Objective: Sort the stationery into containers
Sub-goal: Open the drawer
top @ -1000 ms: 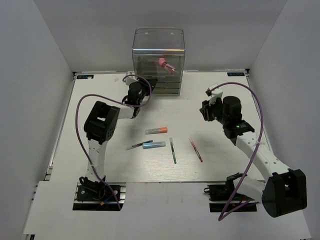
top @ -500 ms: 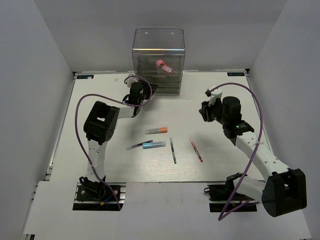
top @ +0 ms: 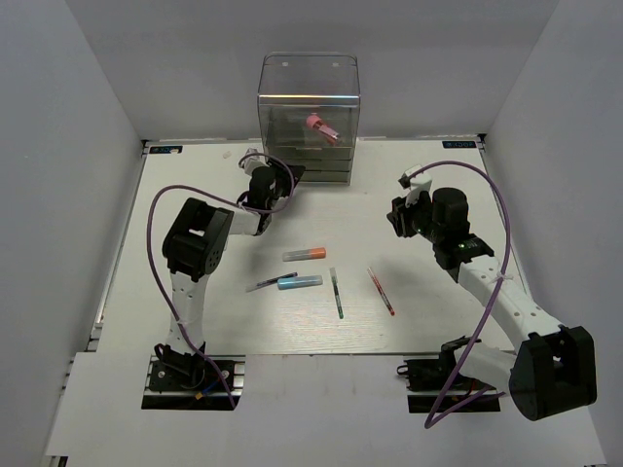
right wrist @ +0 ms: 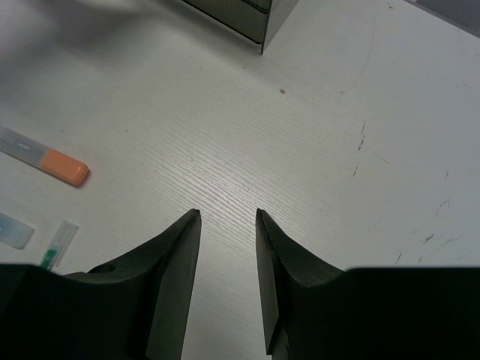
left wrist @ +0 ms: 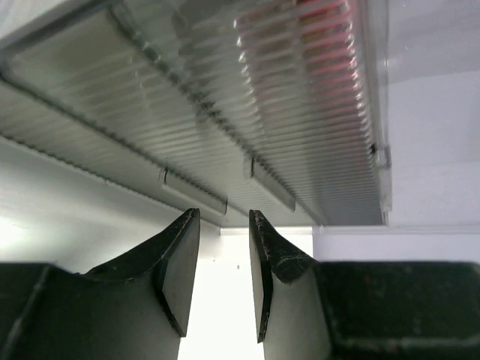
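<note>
The clear drawer box (top: 309,107) stands at the back of the table, and the pink-red tube (top: 320,125) lies inside it. My left gripper (top: 285,173) is at the box's lower left front. In the left wrist view the gripper (left wrist: 223,214) is open and empty, facing the ribbed drawer fronts (left wrist: 225,97). My right gripper (top: 402,216) hovers open and empty over bare table (right wrist: 227,214). On the table lie the orange-and-grey marker (top: 305,254), light blue marker (top: 300,282), thin dark pen (top: 271,282), green pen (top: 336,293) and red pen (top: 381,291).
The right wrist view shows the orange-and-grey marker (right wrist: 45,159), the light blue marker's end (right wrist: 13,229), the green pen's tip (right wrist: 56,245) and the box's bottom corner (right wrist: 240,19). White walls close in the table on three sides.
My left gripper has shifted slightly down and back at the box's front. The right arm and the items on the table have not moved.
</note>
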